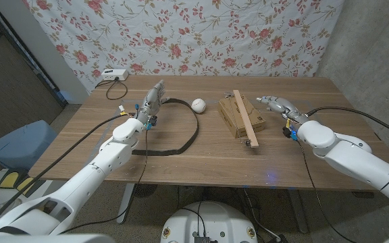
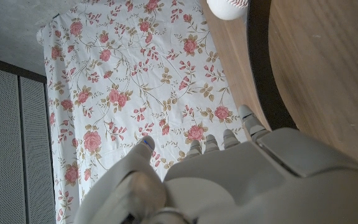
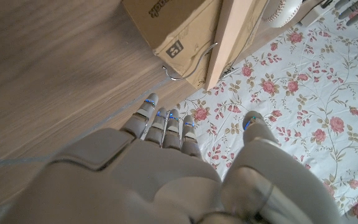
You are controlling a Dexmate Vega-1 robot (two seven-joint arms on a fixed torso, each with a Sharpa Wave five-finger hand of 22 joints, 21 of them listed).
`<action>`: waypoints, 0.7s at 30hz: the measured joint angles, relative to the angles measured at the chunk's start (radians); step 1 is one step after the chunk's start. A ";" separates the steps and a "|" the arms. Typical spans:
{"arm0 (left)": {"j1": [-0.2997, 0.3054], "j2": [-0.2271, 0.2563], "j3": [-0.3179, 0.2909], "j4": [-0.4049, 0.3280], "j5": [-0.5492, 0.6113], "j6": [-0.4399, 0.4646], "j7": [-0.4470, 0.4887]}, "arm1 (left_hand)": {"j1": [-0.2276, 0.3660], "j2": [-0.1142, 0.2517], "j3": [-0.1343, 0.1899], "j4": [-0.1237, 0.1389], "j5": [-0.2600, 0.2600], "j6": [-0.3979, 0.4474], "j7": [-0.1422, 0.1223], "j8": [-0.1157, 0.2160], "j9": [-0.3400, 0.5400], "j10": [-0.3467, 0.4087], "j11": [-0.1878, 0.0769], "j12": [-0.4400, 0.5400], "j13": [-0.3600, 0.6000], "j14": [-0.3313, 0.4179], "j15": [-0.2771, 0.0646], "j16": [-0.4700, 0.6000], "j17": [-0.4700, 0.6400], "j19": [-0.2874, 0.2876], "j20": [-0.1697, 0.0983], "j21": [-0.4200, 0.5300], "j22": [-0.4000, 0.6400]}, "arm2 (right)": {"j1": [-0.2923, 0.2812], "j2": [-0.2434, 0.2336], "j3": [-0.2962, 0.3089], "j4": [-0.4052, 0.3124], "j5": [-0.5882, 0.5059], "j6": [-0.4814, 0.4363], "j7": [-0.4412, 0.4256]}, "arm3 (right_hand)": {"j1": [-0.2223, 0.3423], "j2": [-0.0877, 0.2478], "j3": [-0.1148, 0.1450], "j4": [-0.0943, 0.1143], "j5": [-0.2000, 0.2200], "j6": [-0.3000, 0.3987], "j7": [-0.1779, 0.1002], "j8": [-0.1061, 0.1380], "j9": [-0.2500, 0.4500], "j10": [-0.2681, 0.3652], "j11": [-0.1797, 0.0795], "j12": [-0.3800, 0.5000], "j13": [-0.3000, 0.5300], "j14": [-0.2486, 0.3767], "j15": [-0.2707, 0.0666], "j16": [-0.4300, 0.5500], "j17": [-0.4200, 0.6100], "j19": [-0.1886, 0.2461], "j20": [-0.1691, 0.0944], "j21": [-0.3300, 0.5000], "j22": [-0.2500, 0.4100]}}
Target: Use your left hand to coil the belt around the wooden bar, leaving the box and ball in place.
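Note:
A black belt (image 1: pixel 194 128) lies on the wooden table (image 1: pixel 201 158) in a long open curve, from near my left hand round to the front left. My left hand (image 1: pixel 152 102) stands just left of the belt's far end, fingers apart and holding nothing; the left wrist view shows the hand (image 2: pixel 229 180) beside the belt (image 2: pixel 263 62). A white ball (image 1: pixel 198 104) (image 2: pixel 229 6) sits right of the loop. Further right, the wooden bar (image 1: pixel 244 116) (image 3: pixel 232 37) lies across the cardboard box (image 1: pixel 232 116) (image 3: pixel 173 25). My right hand (image 1: pixel 276 103) (image 3: pixel 166 174) is open beside the box.
A white device (image 1: pixel 113 74) with a cable sits at the table's back left corner. A blue container (image 1: pixel 17 142) stands on the floor to the left. A flowered curtain (image 1: pixel 201 34) hangs behind the table. A metal hook (image 1: pixel 251 143) sticks out at the bar's near end.

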 measured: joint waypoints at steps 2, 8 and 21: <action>-0.003 -0.001 0.001 0.002 0.000 0.000 -0.003 | 0.000 0.000 0.000 0.000 0.000 0.000 0.000 0.000 0.000 0.000 0.000 0.000 0.000 0.000 0.000 0.000 0.000 0.000 0.000 0.000 0.000 | -0.008 -0.014 0.003 -0.027 -0.008 -0.047 -0.010 | 0.001 -0.001 0.000 0.000 0.000 -0.004 -0.004 -0.001 0.000 0.000 0.000 0.000 0.000 0.000 0.000 0.000 0.000 0.000 0.000 0.000 0.001; -0.006 -0.001 0.004 0.006 0.000 0.000 -0.012 | 0.000 0.000 0.000 0.000 0.000 0.000 0.000 0.000 0.000 0.006 0.006 0.000 0.000 0.000 0.000 0.000 0.005 0.000 0.000 -0.004 0.000 | -0.028 -0.062 0.010 -0.117 -0.017 -0.156 -0.020 | 0.015 -0.001 0.000 0.000 0.000 -0.024 -0.001 -0.009 0.005 -0.017 -0.005 0.000 0.005 0.000 0.000 0.000 0.000 0.000 0.000 0.000 0.001; -0.003 0.006 0.004 -0.002 -0.002 0.000 -0.023 | 0.000 0.000 0.000 0.000 0.000 0.000 0.000 0.000 0.000 0.006 0.006 0.000 0.000 0.000 0.000 0.000 0.005 0.000 0.000 -0.007 0.000 | -0.031 -0.124 -0.011 -0.265 -0.037 -0.370 -0.035 | 0.016 -0.004 -0.004 -0.004 0.000 -0.018 0.004 -0.009 0.005 -0.013 -0.001 0.000 0.005 0.003 -0.004 0.000 0.000 0.005 0.005 0.000 0.001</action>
